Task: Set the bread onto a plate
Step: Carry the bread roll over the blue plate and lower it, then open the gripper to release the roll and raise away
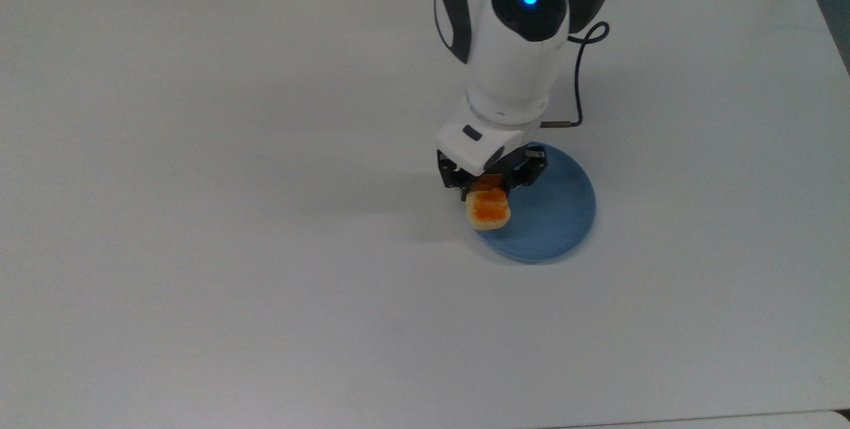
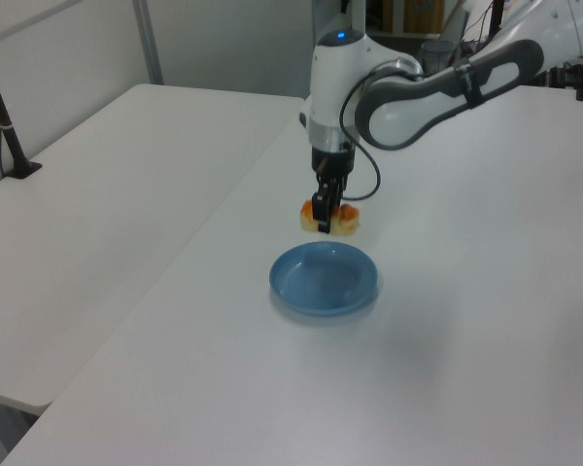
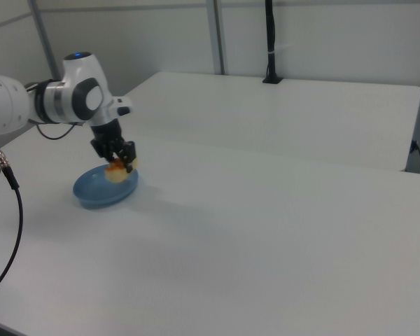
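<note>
Matte white table (image 1: 199, 216), blue plate (image 1: 558, 223) beside a pale partition wall (image 3: 322, 35)

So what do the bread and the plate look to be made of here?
The bread, held in the hand, looks like a toy or a real glazed roll: lumpy orange-brown top, pale cream sides, a matte look. Which one is not clear. The plate looks like plastic: even light-blue colour, smooth surface with a soft sheen, thin raised rim. The table seems a white matte laminate.
</note>
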### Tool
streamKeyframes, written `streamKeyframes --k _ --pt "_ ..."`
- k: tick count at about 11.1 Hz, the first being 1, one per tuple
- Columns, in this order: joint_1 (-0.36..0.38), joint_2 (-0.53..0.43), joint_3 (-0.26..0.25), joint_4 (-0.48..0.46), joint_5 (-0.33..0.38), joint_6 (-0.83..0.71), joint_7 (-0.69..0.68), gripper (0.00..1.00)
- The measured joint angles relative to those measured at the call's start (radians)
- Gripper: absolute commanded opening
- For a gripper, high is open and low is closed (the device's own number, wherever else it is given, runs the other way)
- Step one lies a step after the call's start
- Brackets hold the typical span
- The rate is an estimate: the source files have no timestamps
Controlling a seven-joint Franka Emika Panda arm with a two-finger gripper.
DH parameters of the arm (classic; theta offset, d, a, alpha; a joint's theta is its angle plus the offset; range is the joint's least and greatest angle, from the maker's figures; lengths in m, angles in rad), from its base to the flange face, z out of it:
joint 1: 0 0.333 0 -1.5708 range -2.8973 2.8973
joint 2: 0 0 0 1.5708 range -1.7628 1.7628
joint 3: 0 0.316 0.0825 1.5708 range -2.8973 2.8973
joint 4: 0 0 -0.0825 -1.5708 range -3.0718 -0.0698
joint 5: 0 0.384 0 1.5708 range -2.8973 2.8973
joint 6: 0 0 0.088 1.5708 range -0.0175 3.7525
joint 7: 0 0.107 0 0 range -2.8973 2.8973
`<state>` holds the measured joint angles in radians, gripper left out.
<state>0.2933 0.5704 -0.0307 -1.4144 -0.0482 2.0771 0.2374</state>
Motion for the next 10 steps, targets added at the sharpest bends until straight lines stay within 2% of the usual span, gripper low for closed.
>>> streamKeyframes --k 4,5,6,7,10 --pt "0.082 0.047 0.000 0.000 -0.007 0.015 0.104 0.61" --pt "0.088 0.070 0.000 0.002 -0.013 0.044 0.131 0.70" --pt "0.089 0.081 0.000 0.003 -0.014 0.058 0.141 0.89" --pt "0.089 0.089 -0.001 0.005 -0.014 0.065 0.145 1.00" --pt "0.089 0.089 -0.002 0.025 -0.033 0.066 0.146 1.00"
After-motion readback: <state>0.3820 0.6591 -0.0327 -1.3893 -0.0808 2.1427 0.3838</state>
